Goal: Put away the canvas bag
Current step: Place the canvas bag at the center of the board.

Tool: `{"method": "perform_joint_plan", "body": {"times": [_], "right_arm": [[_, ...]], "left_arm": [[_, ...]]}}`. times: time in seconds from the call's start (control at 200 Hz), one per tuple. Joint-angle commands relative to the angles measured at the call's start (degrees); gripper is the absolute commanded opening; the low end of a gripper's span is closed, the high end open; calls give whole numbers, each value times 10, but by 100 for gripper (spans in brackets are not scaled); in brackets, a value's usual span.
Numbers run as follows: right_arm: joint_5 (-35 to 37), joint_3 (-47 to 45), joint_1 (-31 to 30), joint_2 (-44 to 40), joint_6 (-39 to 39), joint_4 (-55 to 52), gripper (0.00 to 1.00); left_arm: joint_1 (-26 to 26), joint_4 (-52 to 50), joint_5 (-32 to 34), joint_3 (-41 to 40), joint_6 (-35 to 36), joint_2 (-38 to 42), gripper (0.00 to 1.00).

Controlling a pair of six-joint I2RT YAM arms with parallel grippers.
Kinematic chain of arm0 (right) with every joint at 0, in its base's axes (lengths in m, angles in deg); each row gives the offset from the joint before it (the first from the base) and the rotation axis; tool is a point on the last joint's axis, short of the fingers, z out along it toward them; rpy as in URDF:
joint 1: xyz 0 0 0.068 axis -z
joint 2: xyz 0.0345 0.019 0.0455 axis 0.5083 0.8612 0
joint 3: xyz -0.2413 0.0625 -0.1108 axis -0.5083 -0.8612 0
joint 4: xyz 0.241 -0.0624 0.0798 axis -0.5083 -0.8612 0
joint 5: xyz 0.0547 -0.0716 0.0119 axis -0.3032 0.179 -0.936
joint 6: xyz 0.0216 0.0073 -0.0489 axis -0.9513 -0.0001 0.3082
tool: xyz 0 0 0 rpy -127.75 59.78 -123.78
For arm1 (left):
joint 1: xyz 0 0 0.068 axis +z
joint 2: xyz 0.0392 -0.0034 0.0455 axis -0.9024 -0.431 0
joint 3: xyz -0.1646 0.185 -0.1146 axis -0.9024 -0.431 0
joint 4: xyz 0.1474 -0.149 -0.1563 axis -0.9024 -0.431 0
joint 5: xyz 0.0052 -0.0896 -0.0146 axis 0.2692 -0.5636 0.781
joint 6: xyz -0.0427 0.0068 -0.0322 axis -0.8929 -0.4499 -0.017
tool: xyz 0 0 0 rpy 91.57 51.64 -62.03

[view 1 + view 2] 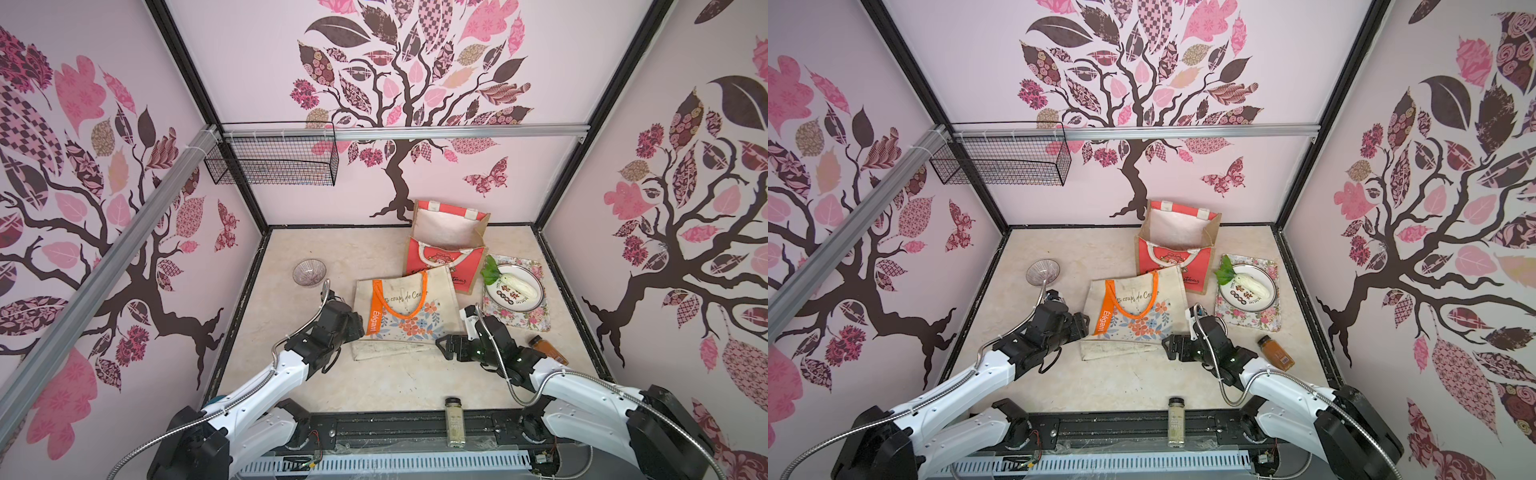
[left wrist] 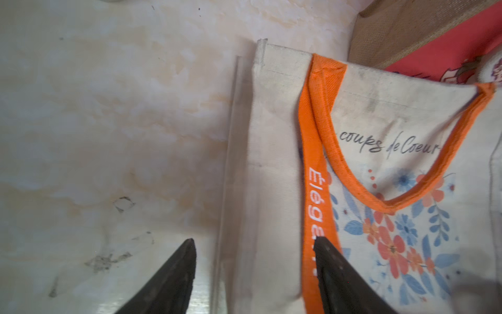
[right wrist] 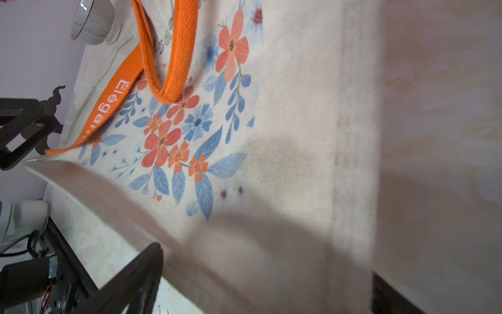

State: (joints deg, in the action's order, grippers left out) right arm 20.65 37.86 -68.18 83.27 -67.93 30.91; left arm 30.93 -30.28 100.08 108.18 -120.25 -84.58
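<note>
Canvas bag (image 1: 405, 309) edge inside gaping left tool (image 2: 254, 239); right tool (image 1: 441, 349) wide, unclamped, half cropped in wrist view.

The middle of the marble-patterned bench (image 1: 374, 386) is taken by the flat cream canvas bag with orange handles (image 1: 405, 309), with the upright red jute bag (image 1: 446, 249) touching its rear edge. The right side is blocked by a square floral tray (image 1: 528, 322) and a lying amber bottle (image 1: 547, 349). Free room is left around the ribbed glass bowl (image 1: 309, 272) at rear left, and in front up to the clear spice jar (image 1: 455, 422).
</note>
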Motion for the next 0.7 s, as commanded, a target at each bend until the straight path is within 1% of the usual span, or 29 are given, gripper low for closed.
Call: {"method": "perform_joint_plan", "body": {"times": [0.0, 0.085, 0.19, 0.33, 0.405, 0.465, 0.525, 0.595, 0.695], "right_arm": [[7, 22, -42, -18, 45, -16, 93], [2, 26, -53, -14, 44, -27, 95], [4, 27, -54, -11, 35, -53, 96], [22, -6, -54, -27, 28, -27, 98], [20, -8, -54, -26, 27, -23, 99], [25, -6, -54, -20, 28, -27, 99], [40, -4, -54, -13, 28, -32, 99], [61, -5, -54, -2, 26, -32, 97], [67, -2, -54, 19, 23, -36, 88]], "left_arm": [[-27, 11, 43, -27, -73, 15, 54], [-43, -36, 89, -39, -118, 47, 52], [-42, -36, 123, -75, -124, 89, 51], [-39, -38, 101, -94, -138, 90, 51], [-39, -35, 98, -101, -153, 79, 55], [-39, -19, 88, -108, -149, 75, 56], [-39, 7, 78, -117, -139, 69, 52], [-40, 6, 77, -124, -160, 57, 44], [-40, 13, 73, -145, -202, 43, 34]]}}
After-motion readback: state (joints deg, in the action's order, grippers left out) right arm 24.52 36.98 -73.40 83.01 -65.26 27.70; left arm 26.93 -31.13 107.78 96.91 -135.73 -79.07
